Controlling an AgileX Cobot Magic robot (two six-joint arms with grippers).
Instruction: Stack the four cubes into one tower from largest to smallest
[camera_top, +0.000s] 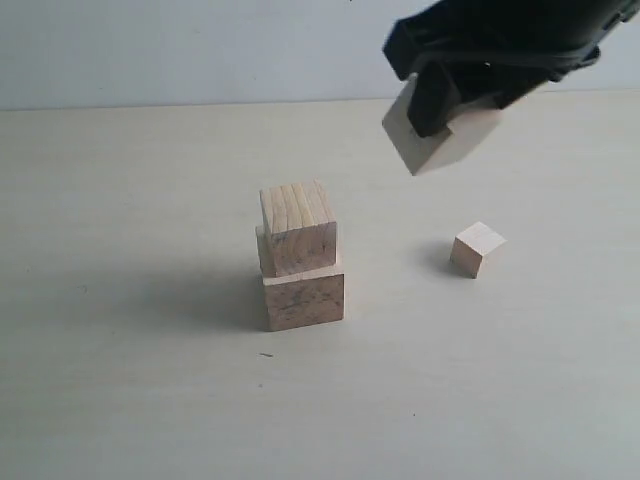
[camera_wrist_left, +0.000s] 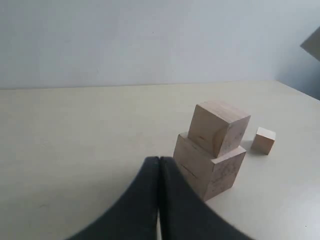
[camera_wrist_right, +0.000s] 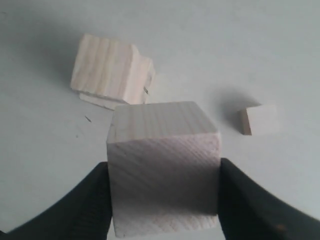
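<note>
The right claw (camera_top: 440, 118) is clenched on a plain pale wooden cube of middling size (camera_top: 445, 155), with one black finger pressed against each of two opposite faces. This cube hangs clear of the table and is tilted, with one corner lowest in the exterior view. Its faces are unpainted, with fine straight grain and sharp, clean edges.

The left claw (camera_wrist_left: 159, 167) is closed, its fingers touching and nothing between them. It sits low over the table, short of the stack.

The largest pale wooden cube (camera_top: 305, 298) rests on the pale cream table (camera_top: 120, 380). The face towards the exterior camera carries dark mottled marks. A second, slightly smaller pale wooden cube (camera_top: 298, 225) sits on top of it, twisted a little and off centre. Its edges do not line up with those below, and a strip of the lower top face shows along one side.

The smallest pale wooden cube (camera_top: 477, 248) stands alone on the table, well apart from the stack on its right.

Open table surface lies between the stack and the smallest cube, and also to the left and front of the stack. The table's far edge meets a plain pale wall (camera_top: 150, 50).
</note>
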